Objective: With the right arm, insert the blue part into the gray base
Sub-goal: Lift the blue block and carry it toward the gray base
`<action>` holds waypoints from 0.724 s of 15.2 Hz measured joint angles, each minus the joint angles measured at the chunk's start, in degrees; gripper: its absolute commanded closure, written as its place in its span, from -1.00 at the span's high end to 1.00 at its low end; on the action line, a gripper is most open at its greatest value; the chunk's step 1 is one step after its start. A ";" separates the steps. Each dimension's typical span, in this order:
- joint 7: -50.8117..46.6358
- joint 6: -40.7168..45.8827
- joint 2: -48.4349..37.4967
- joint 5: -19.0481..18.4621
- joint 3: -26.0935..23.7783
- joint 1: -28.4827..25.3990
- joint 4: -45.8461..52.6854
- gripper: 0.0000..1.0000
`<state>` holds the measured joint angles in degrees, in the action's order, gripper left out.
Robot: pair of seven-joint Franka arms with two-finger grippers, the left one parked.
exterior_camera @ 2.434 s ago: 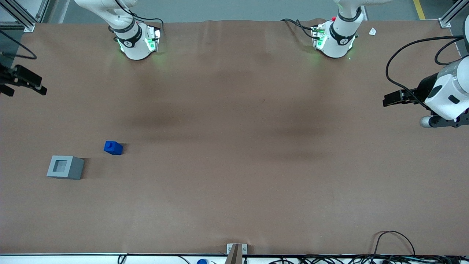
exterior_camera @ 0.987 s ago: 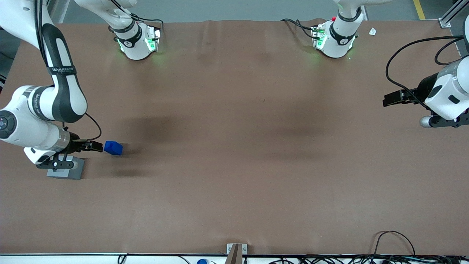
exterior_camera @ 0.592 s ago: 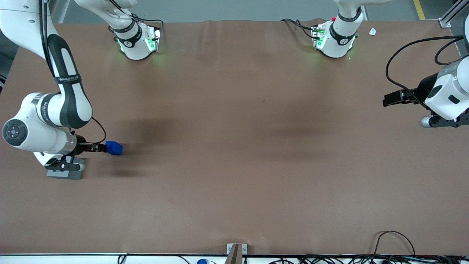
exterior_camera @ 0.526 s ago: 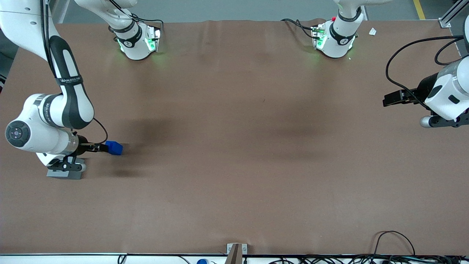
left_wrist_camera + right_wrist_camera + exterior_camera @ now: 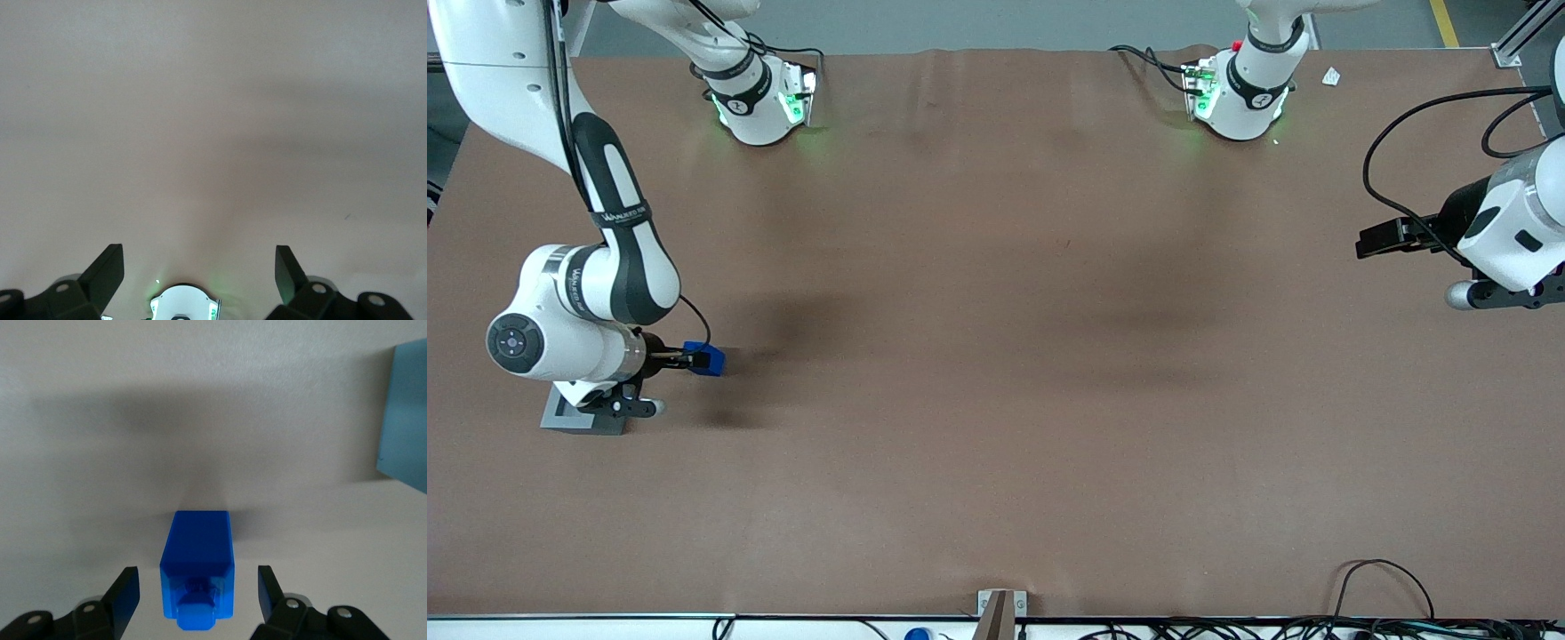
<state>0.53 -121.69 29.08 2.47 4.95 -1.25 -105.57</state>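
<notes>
The blue part (image 5: 713,361) lies on its side on the brown table. In the right wrist view the blue part (image 5: 197,570) shows its stud pointing at the camera. My right arm's gripper (image 5: 691,360) is low at the table and open. Its fingers straddle the stud end of the part with gaps on both sides, as the right wrist view of the gripper (image 5: 197,579) shows. The gray base (image 5: 580,425) stands nearer the front camera than the part and is mostly hidden under my wrist. One side of the gray base (image 5: 405,420) shows in the right wrist view.
Two arm bases (image 5: 760,98) (image 5: 1238,89) stand at the table edge farthest from the front camera. The parked arm's gripper (image 5: 1392,238) hangs over its end of the table. Cables (image 5: 1383,587) lie along the front edge. The left wrist view shows mostly bare table (image 5: 213,133) and one arm base.
My right arm has come in from the table's end and moved toward the blue part. The open fingers now straddle it. The part and base have not moved.
</notes>
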 measured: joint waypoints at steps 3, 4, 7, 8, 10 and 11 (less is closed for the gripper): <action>-0.02 0.00 0.94 0.01 -0.10 -0.16 -0.19 0.20; -0.03 0.00 1.17 0.01 -0.12 -0.21 -0.25 -0.02; -0.06 -0.01 1.32 0.02 -0.12 -0.21 -0.66 -0.98; -0.07 -0.01 1.33 0.03 -0.12 -0.21 -0.66 -0.98; -0.08 -0.06 1.32 0.03 -0.03 -0.19 -0.41 -0.98; -0.08 -0.10 1.29 0.03 0.12 -0.08 0.10 -0.98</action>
<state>0.45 -121.80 30.37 2.50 5.07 -1.32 -105.47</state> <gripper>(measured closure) 0.489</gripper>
